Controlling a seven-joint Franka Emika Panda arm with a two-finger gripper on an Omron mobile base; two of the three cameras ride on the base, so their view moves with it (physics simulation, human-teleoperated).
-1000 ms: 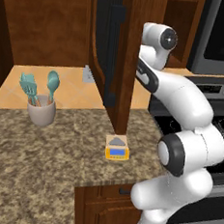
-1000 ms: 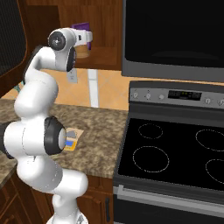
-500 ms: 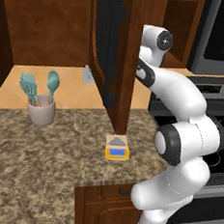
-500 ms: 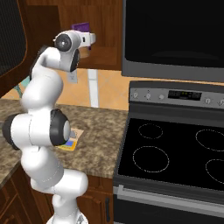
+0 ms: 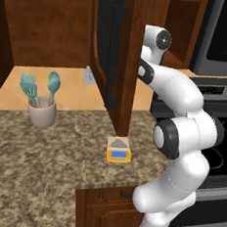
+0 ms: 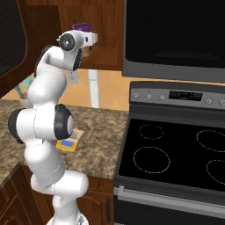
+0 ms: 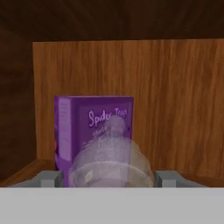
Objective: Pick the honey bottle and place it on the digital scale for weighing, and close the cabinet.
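**Reaching into the cabinet for the honey bottle**

Rising and straightening over the last second, the arm is now pushing its wrist further into the open cabinet (image 5: 125, 62), toward the purple box (image 6: 81, 27) on the shelf. Seen from the hand, the honey bottle (image 7: 111, 159) is sitting just in front of that purple box, a pale translucent shape with its cap upward, and the tool (image 7: 109, 178) is closing in with a grey tip showing on either side of it. Whether the tool is clenched on the bottle or spread around it, I cannot tell. The digital scale (image 5: 119, 150) is waiting on the table below the cabinet door, bare-topped. Judging by this, the pick is under way; next the tool needs a firm hold, then a lift out and down to the scale.
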